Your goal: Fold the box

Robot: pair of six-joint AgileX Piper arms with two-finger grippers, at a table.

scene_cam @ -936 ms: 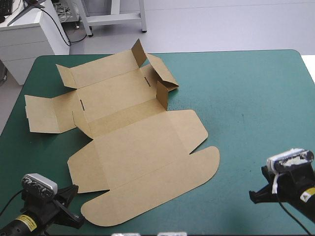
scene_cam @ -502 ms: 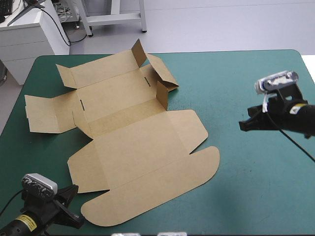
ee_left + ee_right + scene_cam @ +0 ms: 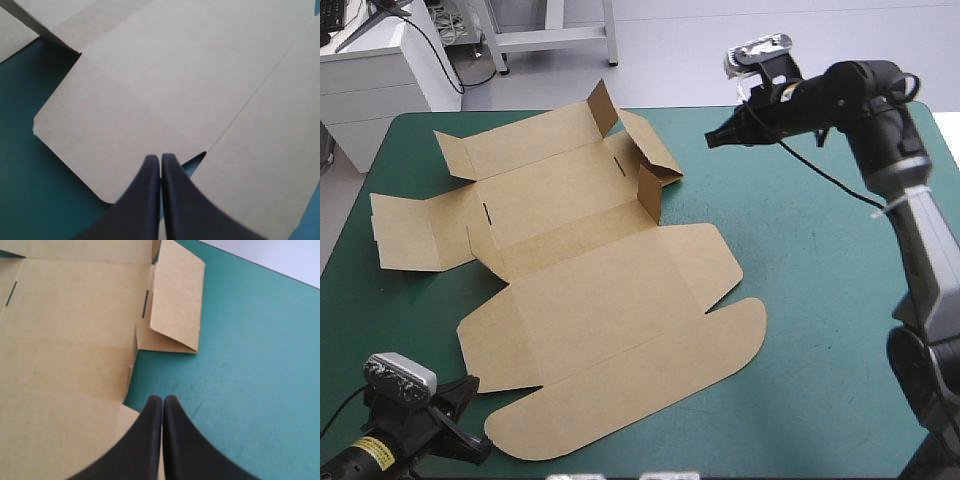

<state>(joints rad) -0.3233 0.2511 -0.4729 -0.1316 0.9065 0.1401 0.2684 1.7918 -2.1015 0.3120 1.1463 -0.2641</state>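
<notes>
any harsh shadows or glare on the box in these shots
High view: soft, even light, no glare on the box, only thin shadows beside its raised flaps. Left wrist view: a dark shadow on the cover next to the raised wall. Right wrist view: no glare on box or cover.

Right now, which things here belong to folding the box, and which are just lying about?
Job:
box, mostly flat, far flaps raised
left pincer, shut
right pincer, shut

Lying about:
only the teal-green cover beneath
</notes>
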